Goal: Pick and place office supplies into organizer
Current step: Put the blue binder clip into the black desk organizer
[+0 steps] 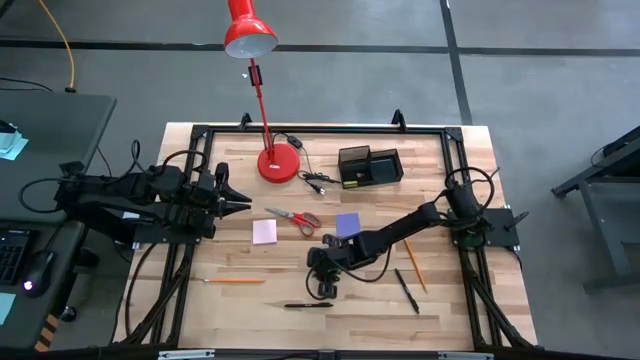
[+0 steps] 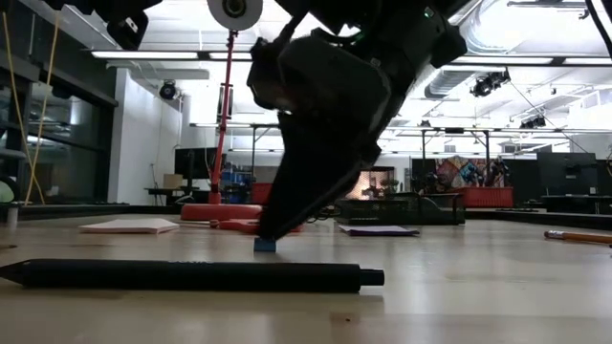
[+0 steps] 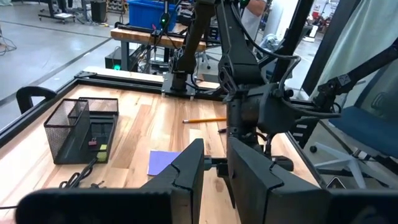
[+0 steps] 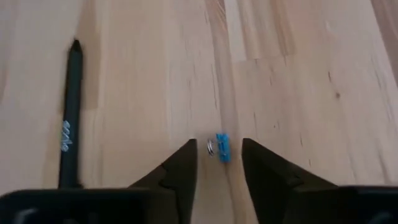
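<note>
My right gripper (image 1: 325, 288) is open and points down at the table's near middle. Its fingers stand on either side of a small blue piece with a metal ring (image 4: 219, 148), which lies flat on the wood (image 2: 265, 246). A black pen (image 4: 69, 127) lies just beside it (image 1: 308, 304). The red-handled scissors (image 1: 295, 218), pink pad (image 1: 265, 232) and purple pad (image 1: 348, 224) lie flat farther back. The black organizer (image 1: 370, 167) stands near the far edge, with a small yellowish piece (image 3: 101, 149) inside. My left gripper (image 1: 238, 203) waits open at the left side.
A second black pen (image 1: 407, 290) and an orange pencil (image 1: 415, 262) lie to the right of my right gripper, and another orange pencil (image 1: 235, 281) lies to its left. The red lamp's base (image 1: 279, 163) and a black cable (image 1: 315, 182) sit beside the organizer.
</note>
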You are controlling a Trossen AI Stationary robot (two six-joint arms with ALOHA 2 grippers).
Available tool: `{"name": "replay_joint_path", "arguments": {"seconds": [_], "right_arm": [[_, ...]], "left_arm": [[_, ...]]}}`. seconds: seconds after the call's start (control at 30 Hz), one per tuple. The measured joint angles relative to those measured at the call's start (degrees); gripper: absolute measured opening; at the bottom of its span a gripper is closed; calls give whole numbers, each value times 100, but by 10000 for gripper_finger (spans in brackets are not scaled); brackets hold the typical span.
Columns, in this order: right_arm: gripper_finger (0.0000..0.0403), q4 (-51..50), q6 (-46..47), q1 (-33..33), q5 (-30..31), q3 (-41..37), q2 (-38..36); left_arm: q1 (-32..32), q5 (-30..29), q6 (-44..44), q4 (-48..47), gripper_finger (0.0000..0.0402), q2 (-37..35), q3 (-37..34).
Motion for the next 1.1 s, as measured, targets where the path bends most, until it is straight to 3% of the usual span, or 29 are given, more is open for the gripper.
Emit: {"name": "replay_joint_path", "arguments": {"seconds": [0.17, 0.23, 0.73, 1.1], "right_arm": [[23, -100, 191, -9, -126, 0, 21], [8, -42, 257, -22, -137, 0, 21], [2, -134, 814, -186, 9, 0, -6], [1, -1276, 708, -911, 282, 1, -944]], "left_arm": [[0, 0, -3, 1, 62, 0, 0], [0, 0, -3, 0, 63, 0, 0], [0, -2, -6, -86, 63, 0, 1], [0, -262, -24, -90, 63, 0, 2]]}}
